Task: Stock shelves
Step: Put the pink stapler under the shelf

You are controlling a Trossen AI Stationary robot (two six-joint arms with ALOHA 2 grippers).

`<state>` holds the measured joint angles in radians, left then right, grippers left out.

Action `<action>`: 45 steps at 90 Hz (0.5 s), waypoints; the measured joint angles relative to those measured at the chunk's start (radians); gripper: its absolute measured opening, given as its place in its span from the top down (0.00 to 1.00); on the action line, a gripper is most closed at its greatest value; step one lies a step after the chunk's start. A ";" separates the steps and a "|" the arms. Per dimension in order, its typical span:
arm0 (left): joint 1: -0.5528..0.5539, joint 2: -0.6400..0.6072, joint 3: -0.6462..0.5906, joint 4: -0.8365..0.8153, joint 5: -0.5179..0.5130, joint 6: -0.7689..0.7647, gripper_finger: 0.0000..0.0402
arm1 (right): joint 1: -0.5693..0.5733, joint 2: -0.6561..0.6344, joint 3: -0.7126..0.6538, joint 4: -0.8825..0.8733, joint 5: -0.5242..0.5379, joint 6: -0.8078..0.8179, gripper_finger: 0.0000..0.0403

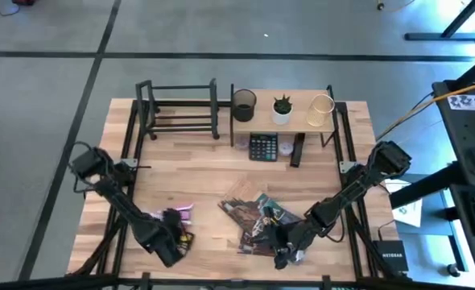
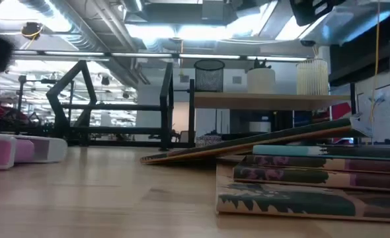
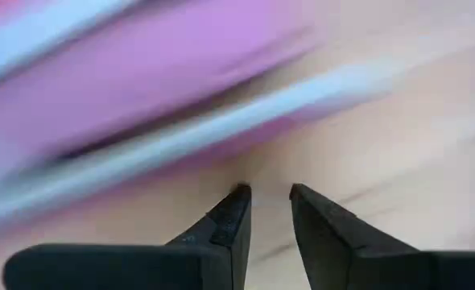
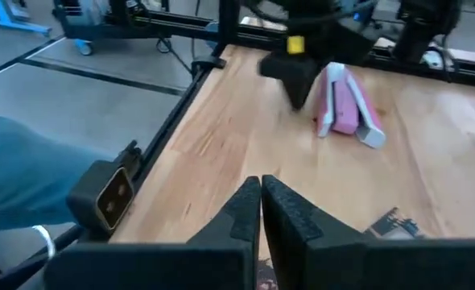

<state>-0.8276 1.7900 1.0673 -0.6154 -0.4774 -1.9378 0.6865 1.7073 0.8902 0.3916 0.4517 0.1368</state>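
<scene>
The black metal-bar rack [image 1: 177, 109] stands at the table's far left, and the light-wood shelf [image 1: 286, 121] stands beside it at the far right. Several dark books [image 1: 258, 217] lie piled near the front; the top one [image 2: 248, 142] rests tilted on the stack [image 2: 301, 178]. Two flat pink things with white sides [image 4: 346, 109] lie front left, leaning on each other. My left gripper [image 3: 270, 193] is just in front of them, slightly open, with nothing between its fingers. My right gripper [image 4: 260, 181] is shut at the near edge of the book pile [image 1: 282, 251].
On the shelf's board stand a black mesh cup [image 1: 244, 103], a small potted plant [image 1: 282, 109] and a clear cup [image 1: 321, 109]. A calculator [image 1: 263, 147] lies under the shelf's front. The rack holds nothing. Bare tabletop [image 1: 197, 173] lies between the books and the shelves.
</scene>
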 joint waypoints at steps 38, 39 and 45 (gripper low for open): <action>0.037 0.036 0.035 -0.057 0.090 0.067 0.82 | -0.028 0.000 0.000 0.009 0.005 0.020 1.00; 0.039 0.039 0.035 -0.066 0.103 0.067 0.82 | -0.028 0.000 0.000 0.010 0.005 0.020 1.00; 0.064 0.057 0.035 -0.134 0.136 0.063 0.82 | -0.030 0.000 0.000 0.010 0.004 0.020 1.00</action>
<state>-0.7635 1.8473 1.1027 -0.7491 -0.3416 -1.8744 0.6566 1.7073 0.8902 0.4011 0.4561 0.1566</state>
